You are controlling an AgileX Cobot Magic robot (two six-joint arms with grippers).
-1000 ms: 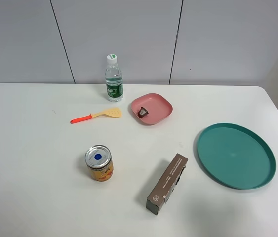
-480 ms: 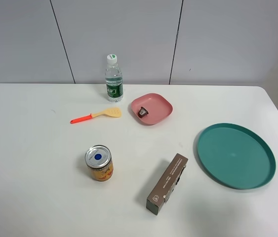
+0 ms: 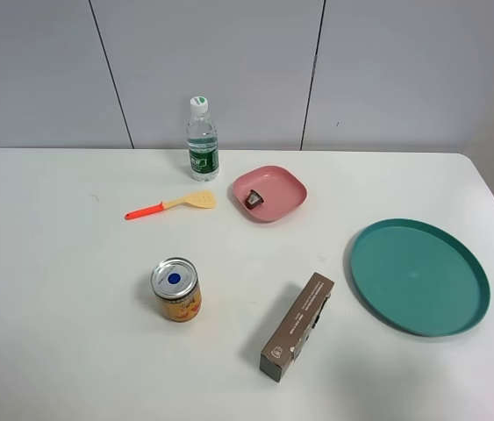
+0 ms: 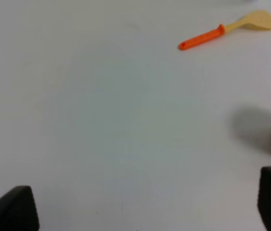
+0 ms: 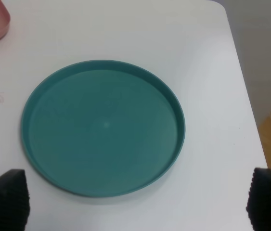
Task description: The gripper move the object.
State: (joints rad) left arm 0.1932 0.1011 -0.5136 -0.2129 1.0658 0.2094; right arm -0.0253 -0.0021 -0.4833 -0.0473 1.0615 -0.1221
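The object, a tiny dark grey-brown capsule cup (image 3: 254,201), sits in a pink square plate (image 3: 287,188) at the back middle of the table. Neither arm shows in the exterior high view. In the left wrist view my left gripper (image 4: 142,211) is open and empty over bare table, far from the cup, with only its black fingertips (image 4: 11,210) showing. In the right wrist view my right gripper (image 5: 135,204) is open and empty over the teal round plate (image 5: 104,125). The cup shows in neither wrist view.
An orange-labelled tin can (image 3: 176,290) stands front left of centre. A brown box (image 3: 297,326) lies front centre. A water bottle (image 3: 202,140) stands at the back. A spatula (image 3: 170,205) with an orange handle lies beside it. The teal plate (image 3: 418,276) is at the right.
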